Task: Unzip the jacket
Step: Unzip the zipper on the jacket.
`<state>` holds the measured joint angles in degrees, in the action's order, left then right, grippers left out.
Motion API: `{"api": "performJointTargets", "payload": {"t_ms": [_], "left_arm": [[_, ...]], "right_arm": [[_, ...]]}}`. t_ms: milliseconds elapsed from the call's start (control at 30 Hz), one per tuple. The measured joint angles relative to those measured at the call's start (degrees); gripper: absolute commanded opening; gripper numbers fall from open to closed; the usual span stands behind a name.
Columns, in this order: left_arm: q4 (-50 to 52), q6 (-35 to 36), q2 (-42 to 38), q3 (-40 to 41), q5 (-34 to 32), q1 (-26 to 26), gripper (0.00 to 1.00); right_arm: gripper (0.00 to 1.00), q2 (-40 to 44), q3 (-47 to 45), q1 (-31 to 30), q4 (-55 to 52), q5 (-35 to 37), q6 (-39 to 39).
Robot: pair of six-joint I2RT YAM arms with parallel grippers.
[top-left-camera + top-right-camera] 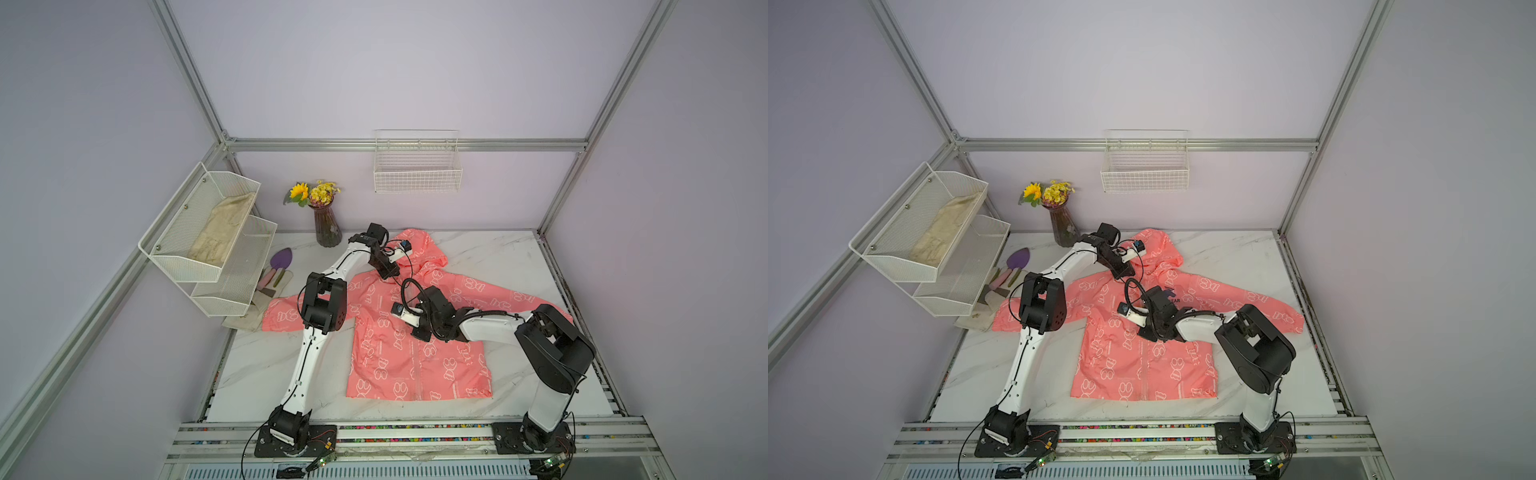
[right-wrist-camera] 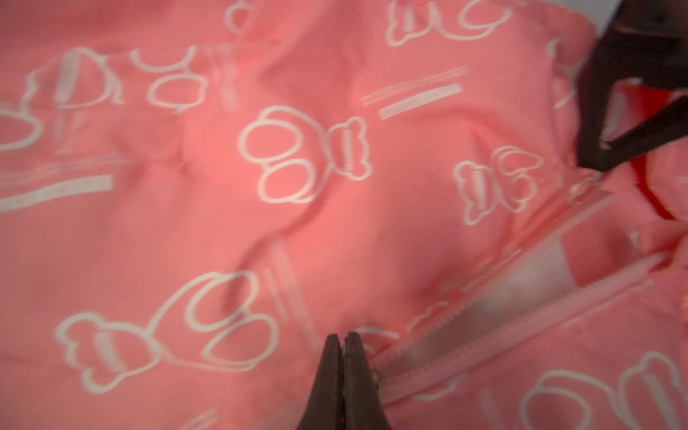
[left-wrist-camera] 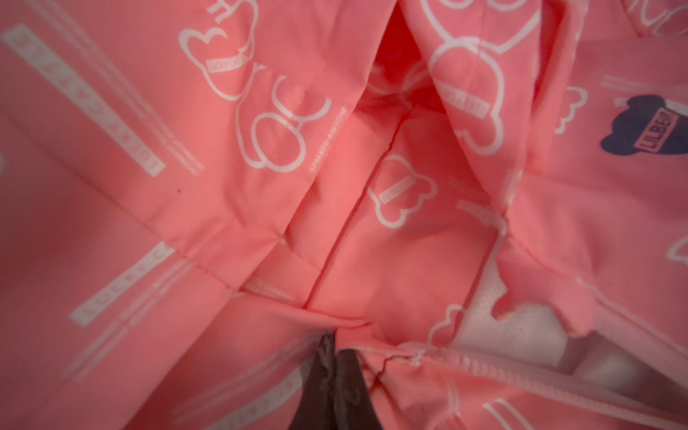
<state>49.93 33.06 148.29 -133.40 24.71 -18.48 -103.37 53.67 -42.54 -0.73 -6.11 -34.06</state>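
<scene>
We see the jacket (image 1: 386,365) (image 1: 1121,365) flat on its back at ctr of the table (image 1: 519,257), front up. The hood (image 1: 424,249) points twd the back wall, the hem twd the arm bases, sleeves spread to both sides. Its zip (image 2: 502,309) is parted at the neck end: two tooth rows diverge from the slider (image 2: 376,375), w/ white mesh lining (image 3: 513,324) showing in the gap. From slider to hem, in both top views, it runs shut. A dark logo (image 3: 647,126) sits beside the open neck.

L gripper (image 1: 392,274) (image 3: 335,346) (image 2: 592,163) is down at the collar. Its fingers are clenched on a pinch of jacket fabric beside the zip top, w/ folds radiating from the tips.

R gripper (image 1: 417,332) (image 2: 342,346) is on the chest, fingers pressed tight together, slider touching their side. Whether the pull tab sits btw them we can't tell.

Further out, the sleeve by the L arm ends against a beige cloth (image 1: 243,322) under a white rack (image 1: 183,268). A purple trowel (image 1: 281,259) lies near. A vase (image 1: 328,232) of flowers stands at the table's back edge, and a wire basket (image 1: 417,174) hangs on the back wall.
</scene>
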Motion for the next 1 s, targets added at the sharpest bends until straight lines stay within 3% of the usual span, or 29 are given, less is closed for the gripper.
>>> {"api": "performJointTargets", "payload": {"t_ms": [367, 600, 800, 1000], "left_arm": [[-1.05, -2.47, 0.63, -0.63, -1.29, 0.42, 0.0], [-2.38, -2.49, 0.74, -0.63, -2.71, 0.7, 0.0], [-2.49, -2.4, 0.74, -0.63, -3.06, 0.72, 0.0], [-2.93, -2.27, 0.74, -0.63, -3.91, 0.66, 0.0]], "right_arm": [[0.0, 3.13, -2.03, -7.87, -3.74, 3.72, 2.1], [0.0, 6.05, -3.32, -17.73, -9.07, 3.63, 8.63], [0.0, 6.8, -2.95, -26.1, -12.79, 7.85, 11.34], [0.0, 6.88, -1.29, -28.57, -17.16, 8.85, 15.26]]}}
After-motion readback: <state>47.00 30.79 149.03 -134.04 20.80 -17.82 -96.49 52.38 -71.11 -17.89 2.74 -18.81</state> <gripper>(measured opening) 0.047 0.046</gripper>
